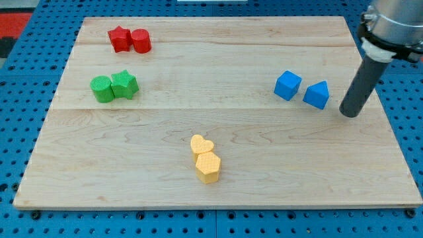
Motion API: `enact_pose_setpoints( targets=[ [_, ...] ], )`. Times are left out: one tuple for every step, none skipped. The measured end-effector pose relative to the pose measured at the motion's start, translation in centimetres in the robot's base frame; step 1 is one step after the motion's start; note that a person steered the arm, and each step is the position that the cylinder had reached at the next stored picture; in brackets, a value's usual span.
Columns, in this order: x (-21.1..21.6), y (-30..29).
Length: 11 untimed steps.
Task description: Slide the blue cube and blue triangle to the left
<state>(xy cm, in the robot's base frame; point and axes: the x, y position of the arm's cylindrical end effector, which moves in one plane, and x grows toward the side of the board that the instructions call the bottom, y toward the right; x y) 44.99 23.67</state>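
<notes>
Blues: two, a blue cube [287, 85] and a blue triangle [317, 94] just beside it, over at the view's right on the wooden board [218, 152].
Reds: two, touching, top left; shapes kinda hard to call.
Greens: two, touching, left side.
Yellows: two, a yellow heart [201, 145] against a yellow hexagon [208, 166], bottom middle.
Tool: my tip [350, 114] is a plain rod, nothing to open or close, sitting just right of the triangle, not touching.
Cut off: the arm's upper part runs out at the top right.

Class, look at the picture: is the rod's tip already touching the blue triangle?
No: my tip stands just off the view's right of the blue triangle, with a strip of bare board between them, and the blue cube lies beyond.
</notes>
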Motion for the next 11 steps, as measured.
enact_pose_setpoints(
  targets=[
    [-3.0,-4.6],
    [-6.6,-9.0],
    [-8.8,-11.5],
    [-9.8,-12.4],
    [-10.5,-12.6],
    [-10.5,-12.6],
    [-10.5,-12.6],
    [-10.8,-12.6],
    [-10.8,-12.6],
    [-10.8,-12.6],
    [-10.8,-12.6]
  ],
)
